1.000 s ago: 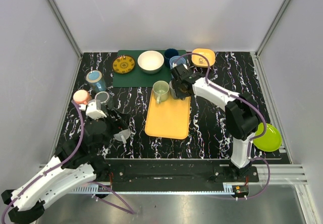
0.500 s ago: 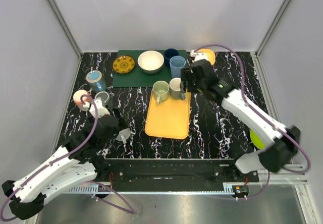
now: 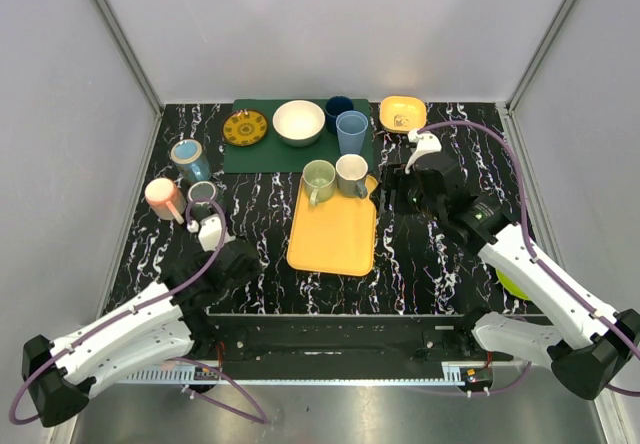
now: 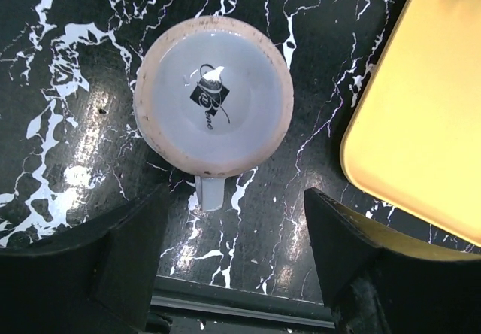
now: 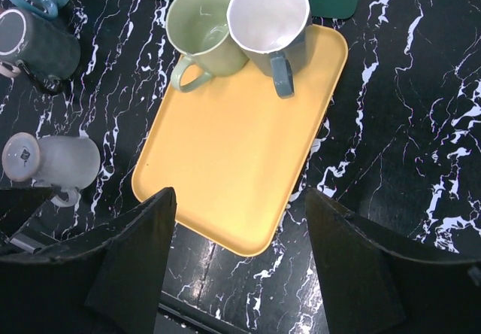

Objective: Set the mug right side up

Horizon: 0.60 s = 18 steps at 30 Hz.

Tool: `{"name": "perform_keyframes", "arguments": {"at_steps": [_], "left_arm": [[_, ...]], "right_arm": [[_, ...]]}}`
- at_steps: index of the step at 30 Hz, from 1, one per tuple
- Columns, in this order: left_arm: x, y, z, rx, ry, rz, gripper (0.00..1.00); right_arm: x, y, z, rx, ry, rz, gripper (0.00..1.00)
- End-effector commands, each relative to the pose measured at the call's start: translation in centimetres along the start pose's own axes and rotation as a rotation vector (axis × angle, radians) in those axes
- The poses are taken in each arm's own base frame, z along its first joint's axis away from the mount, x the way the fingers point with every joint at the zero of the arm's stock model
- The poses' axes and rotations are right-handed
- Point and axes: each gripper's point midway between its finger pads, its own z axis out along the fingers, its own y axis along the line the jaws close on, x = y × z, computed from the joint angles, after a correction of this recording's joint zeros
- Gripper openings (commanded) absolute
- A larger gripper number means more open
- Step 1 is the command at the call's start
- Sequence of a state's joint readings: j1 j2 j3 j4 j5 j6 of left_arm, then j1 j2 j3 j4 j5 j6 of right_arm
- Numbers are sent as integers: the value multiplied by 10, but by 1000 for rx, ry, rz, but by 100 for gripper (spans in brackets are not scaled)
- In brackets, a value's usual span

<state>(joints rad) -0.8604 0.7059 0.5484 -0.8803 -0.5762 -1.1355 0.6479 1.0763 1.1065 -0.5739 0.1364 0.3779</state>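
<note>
The left arm (image 3: 120, 336) and the right arm (image 3: 545, 282) have long smooth white parts with chunky black joints between them. A thin purple cable (image 3: 235, 406) runs along each arm and sticks out in loops. Near the end of each arm a small white cap sits on a black block. The left gripper (image 4: 237, 262) has two fat black fingers (image 4: 113, 266) shaped like wedges, dull and not shiny, and the right gripper (image 5: 240, 255) has the same black fingers
</note>
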Motion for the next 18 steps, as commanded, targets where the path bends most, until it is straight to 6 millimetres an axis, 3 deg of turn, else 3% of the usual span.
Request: {"name": "perform_keyframes", "arguments": {"at_steps": [1,13,18], "left_arm": [[7,-11,7,34,20,-55,74],[3,-11,22,-25,-16,-31,52],[6,-2,30,-64,0,-28,36]], "right_arm": [[-7,7,-4,-40,-33,-21,75],[-6,16,-6,-84,-33,4,75],[-5,15,-7,-81,-32,9,75]]}}
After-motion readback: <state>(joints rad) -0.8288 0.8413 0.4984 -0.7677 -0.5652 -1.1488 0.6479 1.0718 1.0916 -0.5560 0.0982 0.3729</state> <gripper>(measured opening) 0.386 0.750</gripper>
